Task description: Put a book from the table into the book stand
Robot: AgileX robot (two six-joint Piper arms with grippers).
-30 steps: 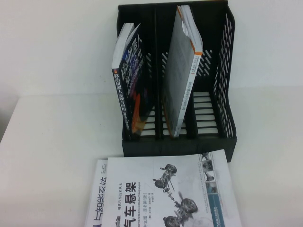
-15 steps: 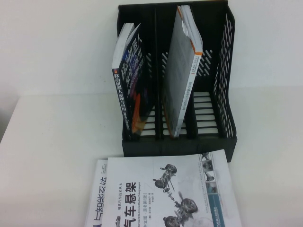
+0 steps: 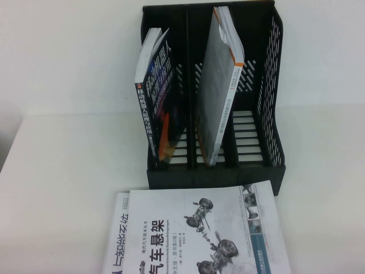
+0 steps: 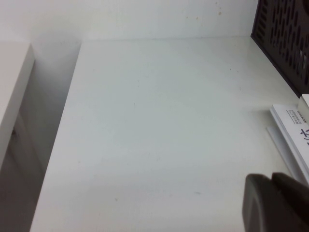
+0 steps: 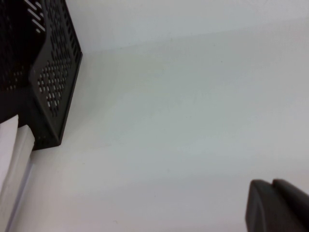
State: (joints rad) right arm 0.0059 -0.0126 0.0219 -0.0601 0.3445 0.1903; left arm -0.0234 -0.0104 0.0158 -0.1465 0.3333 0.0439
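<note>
The book (image 3: 211,228) with the white-grey cover and car suspension drawing lies flat on the white table (image 3: 63,188), just in front of the black book stand (image 3: 268,85). It rests on top of another white-and-blue book (image 3: 121,228). Neither arm shows in the high view. My left gripper (image 4: 271,178) is shut over bare table to the left of the books, holding nothing; a corner of the lower book (image 4: 294,130) shows beside it. My right gripper (image 5: 271,183) is shut and empty over bare table to the right of the book stand (image 5: 48,82).
Two books stand in the rack: a dark-covered one (image 3: 157,108) leaning in the left slot and a grey one with an orange spine band (image 3: 219,85) in the middle slot. The right slot (image 3: 251,137) holds nothing. The table's left edge (image 4: 67,125) drops beside another white surface.
</note>
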